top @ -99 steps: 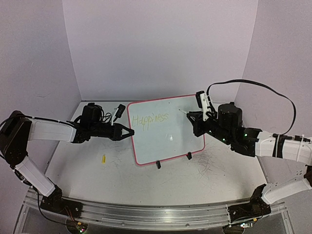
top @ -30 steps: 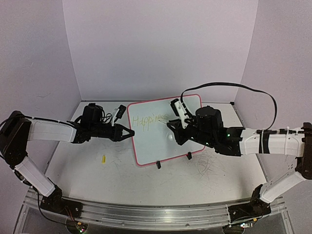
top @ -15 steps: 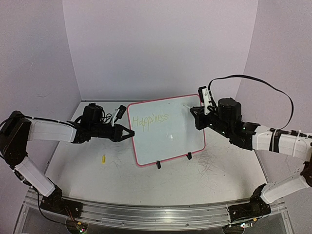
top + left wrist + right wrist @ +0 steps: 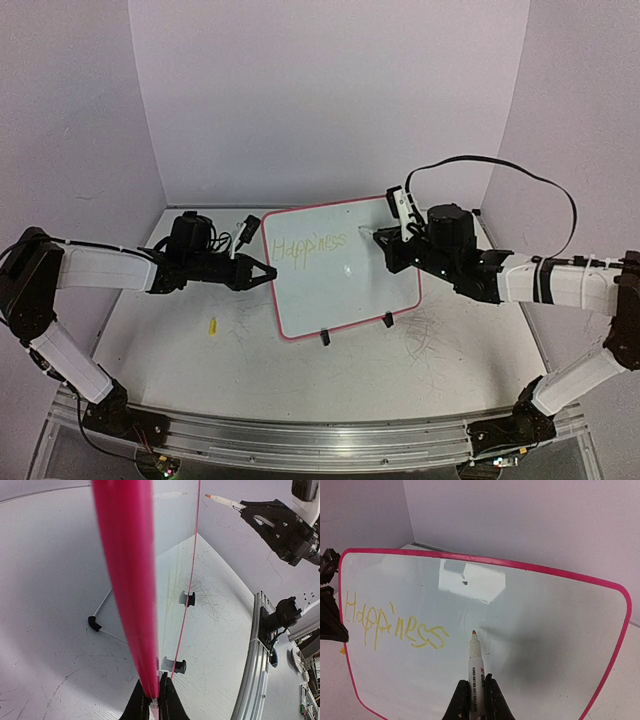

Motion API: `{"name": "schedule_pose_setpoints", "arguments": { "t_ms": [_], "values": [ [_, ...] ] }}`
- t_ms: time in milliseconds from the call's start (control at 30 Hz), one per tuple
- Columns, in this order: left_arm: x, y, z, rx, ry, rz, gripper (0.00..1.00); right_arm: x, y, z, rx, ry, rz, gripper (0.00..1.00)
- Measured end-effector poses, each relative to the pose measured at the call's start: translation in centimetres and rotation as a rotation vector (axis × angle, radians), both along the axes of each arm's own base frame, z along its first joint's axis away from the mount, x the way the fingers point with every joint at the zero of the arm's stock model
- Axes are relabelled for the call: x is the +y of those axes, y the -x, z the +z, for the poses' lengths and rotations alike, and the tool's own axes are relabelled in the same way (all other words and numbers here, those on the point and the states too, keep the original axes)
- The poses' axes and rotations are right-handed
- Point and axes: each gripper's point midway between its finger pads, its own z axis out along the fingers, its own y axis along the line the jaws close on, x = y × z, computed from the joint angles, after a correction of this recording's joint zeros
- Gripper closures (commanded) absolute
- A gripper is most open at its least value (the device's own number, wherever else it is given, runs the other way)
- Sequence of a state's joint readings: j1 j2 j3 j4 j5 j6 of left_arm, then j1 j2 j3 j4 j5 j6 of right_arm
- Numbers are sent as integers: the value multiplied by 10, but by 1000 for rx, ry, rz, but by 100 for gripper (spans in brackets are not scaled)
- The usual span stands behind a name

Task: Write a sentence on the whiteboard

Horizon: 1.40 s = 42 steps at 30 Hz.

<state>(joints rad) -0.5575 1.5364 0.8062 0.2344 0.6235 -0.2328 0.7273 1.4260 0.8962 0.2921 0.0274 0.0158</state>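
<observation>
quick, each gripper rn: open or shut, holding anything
Left gripper: shut on the whiteboard, pinching its pink rim.
Right gripper: shut on the marker, tip pointing at the board.

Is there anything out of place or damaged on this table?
A small yellow piece, perhaps a pen cap, lies loose on the white tabletop, left of the pink-rimmed whiteboard. Grey scribble marks stain the tabletop beside the board's right foot.

Between my black right fingers (image 4: 460, 702) sits a white marker (image 4: 474, 667) with black print and an orange tip. Ahead of them the whiteboard (image 4: 535, 630) is white, rimmed hot pink, its word (image 4: 395, 627) yellow-green.
</observation>
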Motion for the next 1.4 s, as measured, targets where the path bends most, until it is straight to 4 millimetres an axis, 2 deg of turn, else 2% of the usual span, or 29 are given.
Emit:
{"name": "schedule_pose_setpoints", "arguments": {
  "t_ms": [300, 400, 700, 833, 1033, 1400],
  "values": [
    [0, 0, 0, 0, -1, 0, 100, 3, -6, 1, -9, -8, -10, 100],
    [0, 0, 0, -1, -1, 0, 100, 4, -8, -4, 0, -6, -18, 100],
    [-1, 0, -1, -2, -4, 2, 100, -1, -12, -8, 7, 4, -58, 100],
    [-1, 0, 1, -2, -5, 2, 100, -3, -9, -6, 10, 3, -56, 100],
    [-1, -1, 1, 1, -9, 3, 100, -3, -1, 9, -10, -29, -24, 100],
    [-1, 0, 1, -6, -13, 3, 100, 0, -1, 0, 15, -25, -18, 100]
  ]
}}
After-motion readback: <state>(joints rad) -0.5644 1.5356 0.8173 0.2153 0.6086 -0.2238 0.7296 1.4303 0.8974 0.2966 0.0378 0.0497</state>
